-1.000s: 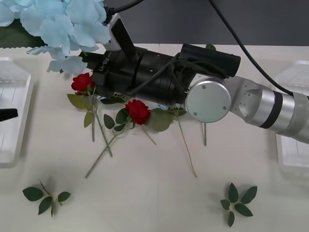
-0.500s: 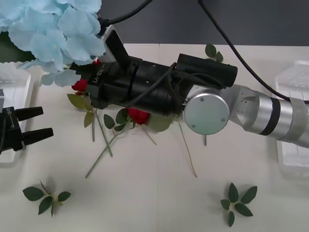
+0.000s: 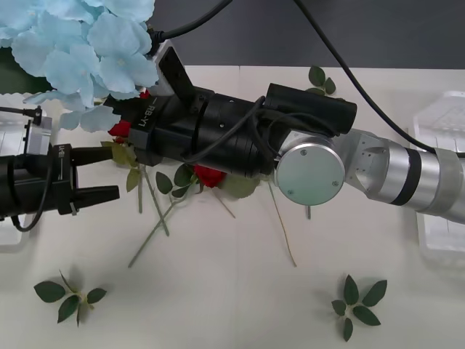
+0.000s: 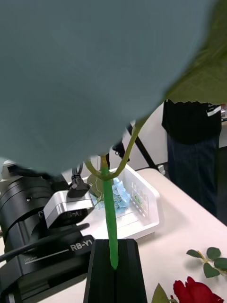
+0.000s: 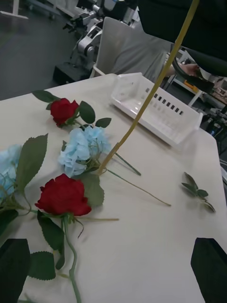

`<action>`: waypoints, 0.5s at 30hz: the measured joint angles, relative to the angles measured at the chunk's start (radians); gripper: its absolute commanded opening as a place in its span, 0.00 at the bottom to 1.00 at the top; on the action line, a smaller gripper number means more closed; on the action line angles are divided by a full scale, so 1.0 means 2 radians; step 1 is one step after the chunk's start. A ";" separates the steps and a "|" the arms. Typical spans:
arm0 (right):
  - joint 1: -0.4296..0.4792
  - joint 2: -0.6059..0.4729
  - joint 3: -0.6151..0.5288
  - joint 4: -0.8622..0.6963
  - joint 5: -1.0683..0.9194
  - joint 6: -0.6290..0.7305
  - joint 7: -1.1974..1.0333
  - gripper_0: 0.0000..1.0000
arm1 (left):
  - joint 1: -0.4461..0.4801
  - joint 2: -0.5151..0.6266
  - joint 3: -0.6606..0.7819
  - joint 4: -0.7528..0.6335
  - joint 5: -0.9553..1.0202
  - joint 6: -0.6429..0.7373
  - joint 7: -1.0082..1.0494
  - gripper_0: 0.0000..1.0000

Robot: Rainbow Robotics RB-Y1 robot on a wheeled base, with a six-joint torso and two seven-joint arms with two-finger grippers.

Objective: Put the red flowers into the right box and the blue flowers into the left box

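Observation:
My right gripper (image 3: 173,64) (image 4: 115,267) is shut on the green stem (image 4: 109,208) of a pale-blue flower (image 3: 87,43), held high over the table's far left. From the left, my left gripper (image 3: 102,174) (image 5: 111,284) reaches in, open and holding nothing, next to a red rose (image 3: 120,130). A second rose (image 3: 211,177) peeks out under the right arm. In the left wrist view, two roses (image 5: 64,110) (image 5: 64,194) and two blue flowers (image 5: 85,144) lie on the table, and the held flower's stem (image 5: 146,99) hangs above them. The left box (image 3: 13,134) (image 4: 142,208) holds a blue flower (image 4: 117,195).
The right box (image 3: 442,218) (image 5: 156,111) stands at the table's right edge. Loose green leaf sprigs lie at the front left (image 3: 67,297) and front right (image 3: 357,305). The right arm (image 3: 305,156) spans the middle of the table above the flowers.
My left gripper has come in from the left edge, fingers open, up to the roses. The right arm with the blue flower has shifted slightly left.

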 measured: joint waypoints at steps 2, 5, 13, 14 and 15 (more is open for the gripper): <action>0.000 0.000 0.000 0.000 0.000 0.000 0.000 0.00 | -0.006 -0.001 -0.006 0.000 0.000 0.000 0.000 1.00; 0.000 0.000 0.000 -0.001 0.000 0.000 0.000 0.00 | -0.017 -0.007 -0.009 0.000 0.000 0.000 0.000 1.00; 0.000 -0.002 0.011 -0.002 0.000 -0.003 0.000 0.00 | -0.042 -0.041 -0.009 0.000 -0.009 -0.001 0.000 1.00; 0.000 -0.003 0.014 -0.003 0.000 -0.005 0.000 0.00 | -0.043 -0.046 -0.009 0.000 -0.009 -0.001 0.000 1.00; 0.000 -0.005 0.016 -0.004 0.000 -0.007 0.000 0.00 | -0.044 -0.051 -0.010 0.000 -0.009 -0.003 0.000 1.00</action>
